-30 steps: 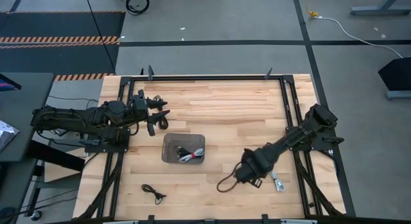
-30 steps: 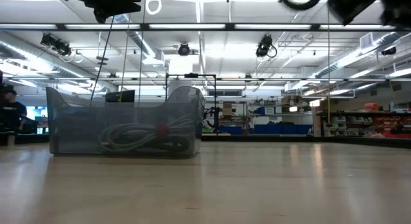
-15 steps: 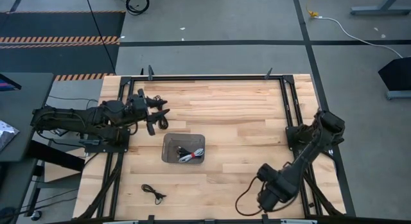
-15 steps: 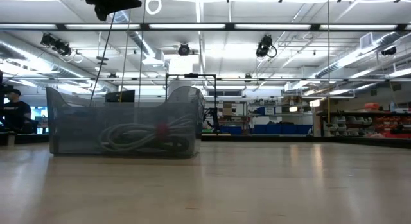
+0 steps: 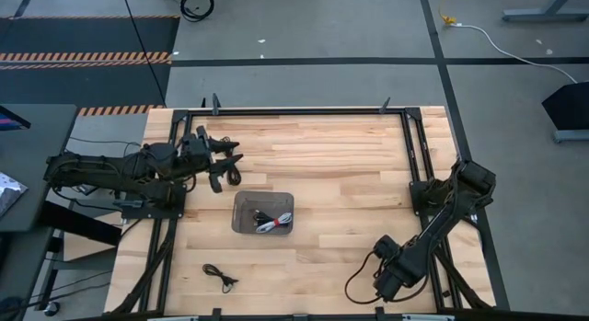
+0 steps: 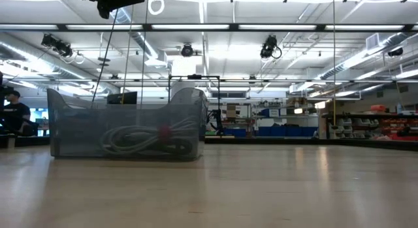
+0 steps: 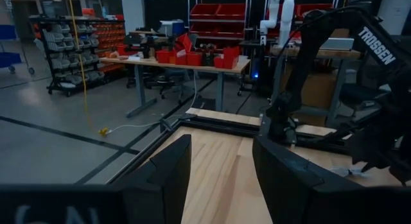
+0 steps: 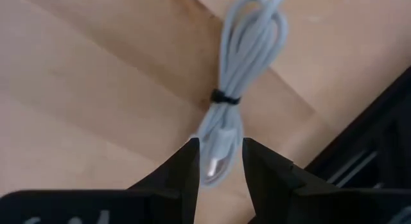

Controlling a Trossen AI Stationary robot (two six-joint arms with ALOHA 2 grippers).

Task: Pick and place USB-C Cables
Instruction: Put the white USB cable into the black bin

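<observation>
**Right arm swings to the near right corner over a grey cable**

Since a second ago the right arm has swung from mid-table to the near right corner, and the right gripper point(image 8: 217, 161) now sits low there; the left arm has not shifted.

White lettering reading "TROSSEN" shows on a dark arm in the left wrist view; no other writing can be read.

At the table's left, the left gripper point(image 5: 224, 165) hovers above the wood just beyond the tray, its fingers point(image 7: 168, 169) apart with nothing between them. Near the front edge lies a thin black cable point(image 5: 219, 278), loosely coiled, well apart from the tray. The grey tray point(image 5: 241, 200) stands left of centre, translucent-walled; inside it lie a white cable bundle point(image 5: 274, 223) and thin black cables point(image 5: 258, 213), and the low view shows a red tie point(image 6: 164, 130) on the pale coil. To the right, the grey cable point(image 8: 239, 105), a looped bundle cinched by a dark tie with a metal plug at its end, lies on the wood at the table's edge. The right gripper's fingers stand apart on either side of that plug end, not clamped on it.

The table point(image 5: 340, 188) is pale butcher-block wood in a black frame. Around it is a grey concrete floor with hazard-striped tape, and beyond, a workshop with shelves, red bins and bright ceiling lights.
</observation>
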